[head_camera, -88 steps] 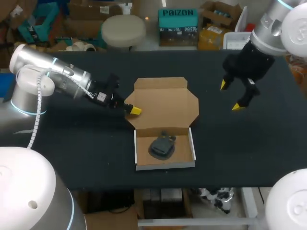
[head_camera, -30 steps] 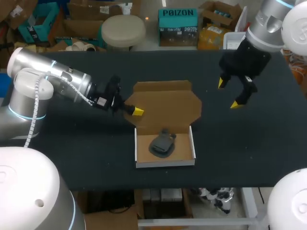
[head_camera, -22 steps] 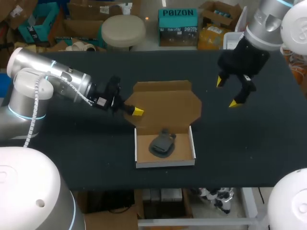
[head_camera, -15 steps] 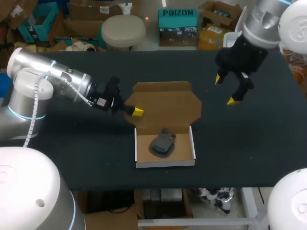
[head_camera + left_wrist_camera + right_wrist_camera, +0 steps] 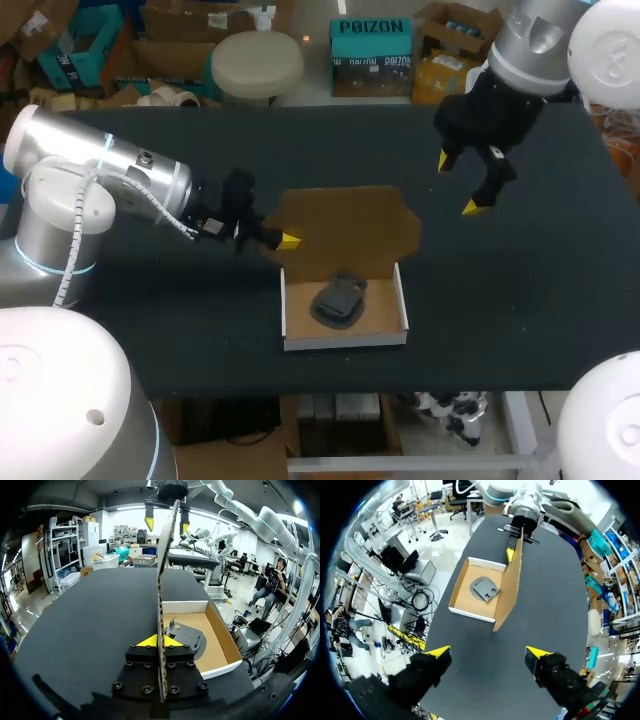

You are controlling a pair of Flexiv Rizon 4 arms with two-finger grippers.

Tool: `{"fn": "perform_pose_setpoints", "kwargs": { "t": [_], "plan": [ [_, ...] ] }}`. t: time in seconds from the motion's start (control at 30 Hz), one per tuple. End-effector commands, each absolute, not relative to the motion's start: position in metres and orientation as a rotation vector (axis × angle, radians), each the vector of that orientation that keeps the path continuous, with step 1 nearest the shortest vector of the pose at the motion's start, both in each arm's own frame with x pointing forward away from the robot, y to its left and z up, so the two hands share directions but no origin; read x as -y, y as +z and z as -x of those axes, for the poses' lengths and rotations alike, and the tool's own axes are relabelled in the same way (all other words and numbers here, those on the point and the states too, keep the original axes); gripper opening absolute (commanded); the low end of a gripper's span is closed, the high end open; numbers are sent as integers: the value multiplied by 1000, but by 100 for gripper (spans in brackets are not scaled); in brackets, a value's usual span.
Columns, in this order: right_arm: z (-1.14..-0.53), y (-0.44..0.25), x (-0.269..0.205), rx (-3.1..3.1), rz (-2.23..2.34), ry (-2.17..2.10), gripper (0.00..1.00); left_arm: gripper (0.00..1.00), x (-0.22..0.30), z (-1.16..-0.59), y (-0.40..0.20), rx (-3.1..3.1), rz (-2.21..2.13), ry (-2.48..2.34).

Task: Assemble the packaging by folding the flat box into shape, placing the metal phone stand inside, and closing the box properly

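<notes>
Two arms, one lid part-way over
Between the left fingers [image 5: 173,642], pinched: the side edge of the lid [image 5: 345,225], which stands near upright on its hinge at the far wall of the box [image 5: 345,343], its long axis running straight out from them. The stand [image 5: 337,302] lies inside, on the lid's near side. Beyond the lid the right fingers [image 5: 439,653], spread and empty, hang over the counter [image 5: 520,300], well apart; the left arm is nearer.

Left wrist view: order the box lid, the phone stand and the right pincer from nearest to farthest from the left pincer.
1. box lid, clamped in the left pincer.
2. phone stand, inside the tray beside it.
3. right pincer, far ahead over the table.
</notes>
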State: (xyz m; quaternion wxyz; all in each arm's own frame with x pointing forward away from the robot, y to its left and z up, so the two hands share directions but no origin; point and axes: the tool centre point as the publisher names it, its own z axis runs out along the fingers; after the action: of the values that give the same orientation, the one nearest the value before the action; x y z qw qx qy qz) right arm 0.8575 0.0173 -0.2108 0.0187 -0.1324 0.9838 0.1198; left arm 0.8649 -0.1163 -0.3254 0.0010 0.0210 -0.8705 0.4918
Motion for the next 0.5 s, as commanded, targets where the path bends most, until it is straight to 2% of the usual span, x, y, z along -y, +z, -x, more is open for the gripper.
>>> {"fn": "perform_pose_setpoints", "kwargs": {
  "t": [0.03,0.5],
  "plan": [
    [-857,-209,-19,-3060,416,366,100,0,119,-854,-321,2801,-105,1547],
    [-854,-205,-30,-3059,430,364,100,0,117,-851,-329,2862,-61,1587]
  ]
}}
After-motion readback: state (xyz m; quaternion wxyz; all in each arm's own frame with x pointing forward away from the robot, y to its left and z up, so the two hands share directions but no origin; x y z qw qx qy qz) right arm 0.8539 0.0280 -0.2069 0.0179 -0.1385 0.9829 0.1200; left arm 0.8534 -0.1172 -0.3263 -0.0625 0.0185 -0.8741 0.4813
